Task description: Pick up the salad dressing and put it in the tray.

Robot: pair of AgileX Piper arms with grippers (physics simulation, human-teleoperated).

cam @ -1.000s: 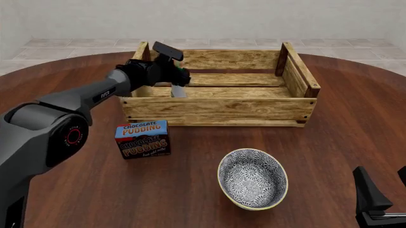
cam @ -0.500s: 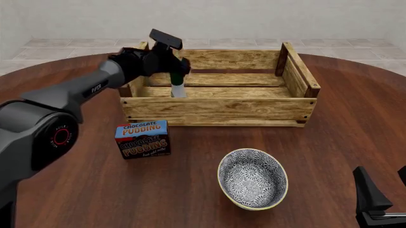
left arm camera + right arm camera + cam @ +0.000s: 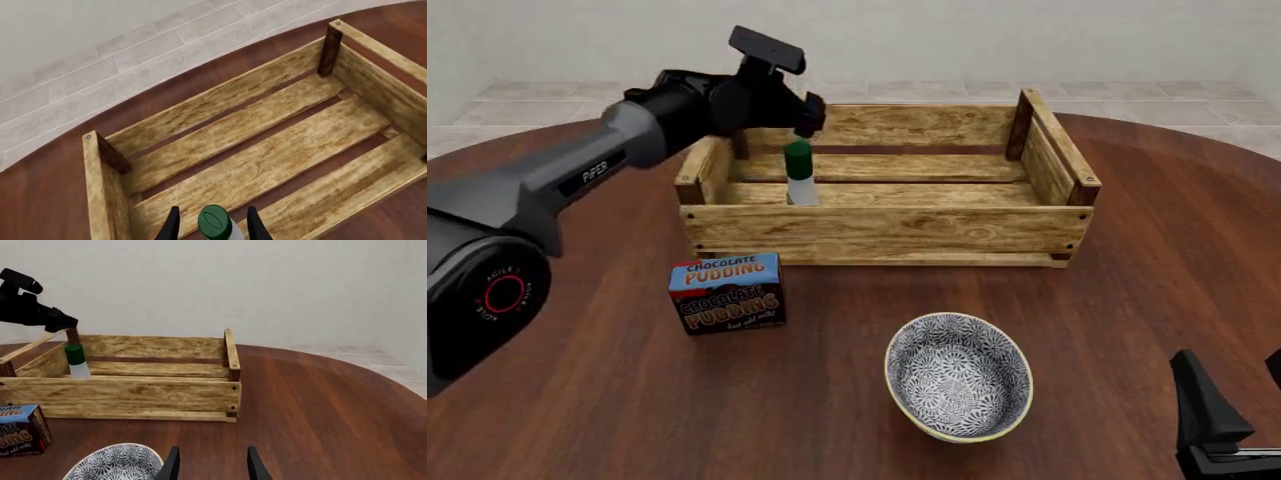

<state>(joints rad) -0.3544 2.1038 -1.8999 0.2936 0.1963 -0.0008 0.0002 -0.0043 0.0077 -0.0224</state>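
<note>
The salad dressing (image 3: pixel 799 178) stands upright inside the tray (image 3: pixel 881 232) at its left end, on a dark round wooden desk (image 3: pixel 1121 290). Pale floor tiles and a plain wall lie beyond. My left end effector (image 3: pixel 806 122) hangs above it, fingers apart; my right end effector (image 3: pixel 209 467) is also apart.

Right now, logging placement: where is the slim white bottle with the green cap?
In the front view, the slim white green-capped bottle stands upright inside the light-wood slatted crate, at its left end.
</note>
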